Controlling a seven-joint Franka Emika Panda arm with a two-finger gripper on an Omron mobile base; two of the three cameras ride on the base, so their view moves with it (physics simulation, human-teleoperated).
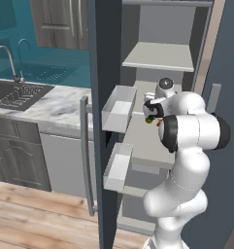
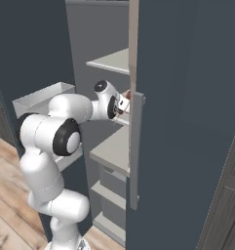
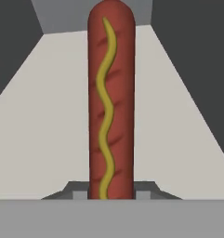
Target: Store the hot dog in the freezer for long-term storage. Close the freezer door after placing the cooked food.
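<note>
Firstly, left base view: freezer [image 1: 157,63] stands open, freezer door [image 1: 105,58] swung toward camera, white bins on its inner face. White arm reaches inside, gripper [image 1: 155,120] over pale middle shelf [image 1: 145,146]. Marble bench [image 1: 50,104] with sink [image 1: 16,94] at left.

Right base view: gripper [image 2: 127,101] mostly visible beside plain door's edge.

Hand view: fingers [image 3: 142,193] closed against hot dog [image 3: 110,102], reddish-brown with wavy mustard line, pointing away over shelf.

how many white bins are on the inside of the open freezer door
2: an upper bin and a lower bin, stacked on the freezer door. More may sit above, hidden by the door's edge.
</note>
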